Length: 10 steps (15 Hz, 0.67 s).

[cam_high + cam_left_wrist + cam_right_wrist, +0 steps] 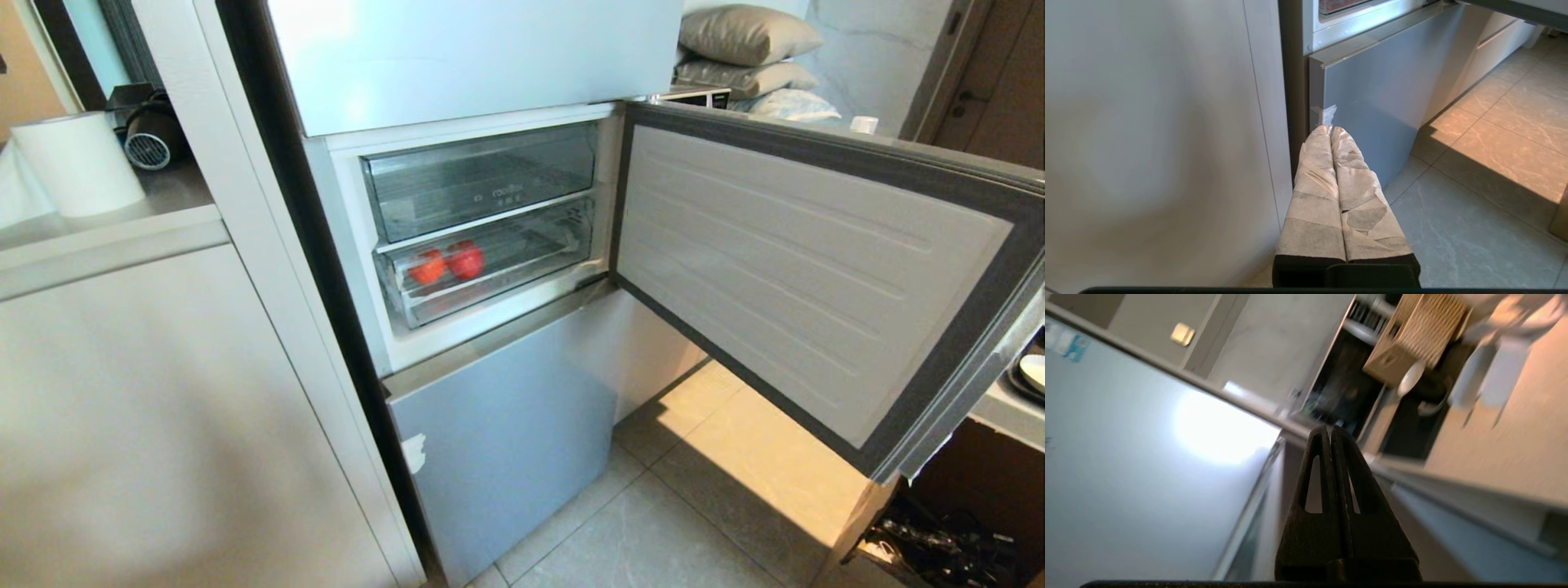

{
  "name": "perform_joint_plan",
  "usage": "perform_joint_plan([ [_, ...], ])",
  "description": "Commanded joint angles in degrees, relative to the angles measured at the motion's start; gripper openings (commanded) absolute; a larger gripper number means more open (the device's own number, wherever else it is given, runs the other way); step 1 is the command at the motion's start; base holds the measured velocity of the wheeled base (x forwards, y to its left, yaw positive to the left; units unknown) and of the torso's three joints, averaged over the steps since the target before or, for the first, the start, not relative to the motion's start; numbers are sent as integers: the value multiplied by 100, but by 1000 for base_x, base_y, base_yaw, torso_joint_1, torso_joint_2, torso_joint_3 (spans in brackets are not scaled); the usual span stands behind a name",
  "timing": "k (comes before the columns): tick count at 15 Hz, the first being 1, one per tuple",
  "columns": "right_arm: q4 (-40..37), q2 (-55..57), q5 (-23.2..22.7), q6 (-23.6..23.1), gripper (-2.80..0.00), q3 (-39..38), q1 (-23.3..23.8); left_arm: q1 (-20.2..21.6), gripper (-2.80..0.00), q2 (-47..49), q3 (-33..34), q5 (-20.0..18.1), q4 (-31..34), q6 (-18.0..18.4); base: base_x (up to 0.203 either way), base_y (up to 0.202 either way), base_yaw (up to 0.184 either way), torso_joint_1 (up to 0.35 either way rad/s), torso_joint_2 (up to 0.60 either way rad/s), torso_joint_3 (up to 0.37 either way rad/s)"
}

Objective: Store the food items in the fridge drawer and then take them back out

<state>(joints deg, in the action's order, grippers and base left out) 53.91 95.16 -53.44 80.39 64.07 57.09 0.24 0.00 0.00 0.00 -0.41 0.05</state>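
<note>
So my right gripper [1330,430] had both black fingers pressed flat together with nothing between them, pointed across the edge of the open fridge door [1147,457] toward a wicker basket [1412,335] and a white bowl [1410,378] on a shelf unit beyond. That view was pretty smeared, so I couldn't make out much more there.

The left gripper [1330,130] was also squeezed closed on nothing, its 2 fingers wrapped in pale tape, hanging low in front of the pale blue lower panel [1372,106], with grey floor tiles [1474,228] underneath and the white cabinet side [1147,143] next to it.

From the head cam, neither arm showed up at all. The middle door [816,269] stood swung wide to the right. Inside I saw 2 clear bins stacked: the upper tray [482,180] looked bare, and the drawer [490,261] below it was pushed in, holding 2 red-orange fruits [447,263] side by side, touching, toward its left end. Off to the left sat a paper roll [77,163] on a counter, and some pillows [747,49] were piled behind the door.
</note>
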Motion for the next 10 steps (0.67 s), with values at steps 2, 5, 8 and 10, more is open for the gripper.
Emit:
perform_joint_plan([
  [2,-634,188,1527,-1234,-280,93,-566,2,-280,0,1,9,-2,-4,0,0,0,0,0,0],
  [5,-1712,327,3965,-2616,-280,48,-2034,2,-280,0,0,0,-2,1,0,0,0,0,0,0],
  [8,-2018,329,4705,-3241,-280,-195,-3415,2,-280,0,7,7,-2,2,0,0,0,0,0,0],
  [10,-2076,218,4801,-3368,-280,-286,-4134,2,-280,0,0,9,-2,4,0,0,0,0,0,0],
])
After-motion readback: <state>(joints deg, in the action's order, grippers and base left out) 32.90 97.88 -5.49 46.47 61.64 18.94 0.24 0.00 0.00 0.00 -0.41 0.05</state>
